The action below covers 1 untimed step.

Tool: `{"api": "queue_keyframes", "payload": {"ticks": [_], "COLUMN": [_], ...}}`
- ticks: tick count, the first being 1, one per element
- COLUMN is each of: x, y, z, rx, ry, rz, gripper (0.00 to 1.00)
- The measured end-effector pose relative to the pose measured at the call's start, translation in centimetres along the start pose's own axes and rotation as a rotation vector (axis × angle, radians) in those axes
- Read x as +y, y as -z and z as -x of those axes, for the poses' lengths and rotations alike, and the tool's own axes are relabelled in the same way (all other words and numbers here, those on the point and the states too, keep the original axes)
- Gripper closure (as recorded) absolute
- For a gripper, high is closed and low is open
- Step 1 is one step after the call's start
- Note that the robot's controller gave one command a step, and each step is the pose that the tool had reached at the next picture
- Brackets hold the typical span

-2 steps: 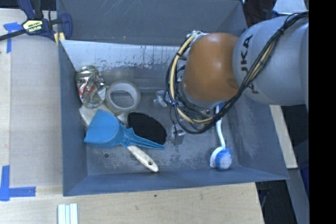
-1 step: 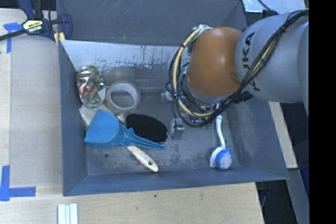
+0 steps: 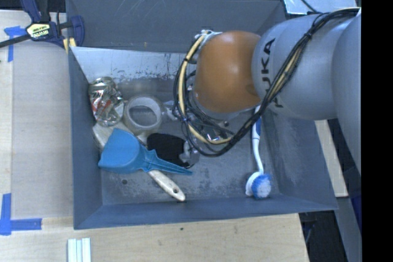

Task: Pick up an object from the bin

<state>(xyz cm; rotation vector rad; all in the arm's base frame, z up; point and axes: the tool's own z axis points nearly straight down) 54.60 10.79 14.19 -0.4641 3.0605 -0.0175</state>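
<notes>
Grey bin point(image 3: 86, 193) holds blue scoop point(image 3: 121, 150), tape roll point(image 3: 142, 114), white brush point(image 3: 257, 153); claw point(image 3: 191, 154) state unclear.

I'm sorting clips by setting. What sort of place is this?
Probably a robotics lab's bin-picking station: a KUKA arm reaches into a grey metal bin holding loose household odds such as a blue scoop and a blue-headed brush.

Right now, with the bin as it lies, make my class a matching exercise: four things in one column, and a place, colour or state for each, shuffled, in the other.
1 scoop
2 tape roll
3 brush
4 wrapper

A along the right side
B crumpled and shiny
C blue all over
D a ring lying flat

Pairs: 1-C, 2-D, 3-A, 4-B.
</notes>
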Motion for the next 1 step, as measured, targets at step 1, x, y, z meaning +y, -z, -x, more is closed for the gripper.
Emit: {"api": "queue_keyframes", "payload": {"ticks": [1], "x": [0.24], "y": [-3.48], "z": [-3.93], "rx": [0.005], "ry": [-0.255], "rz": [-0.002], "gripper": [0.0]}}
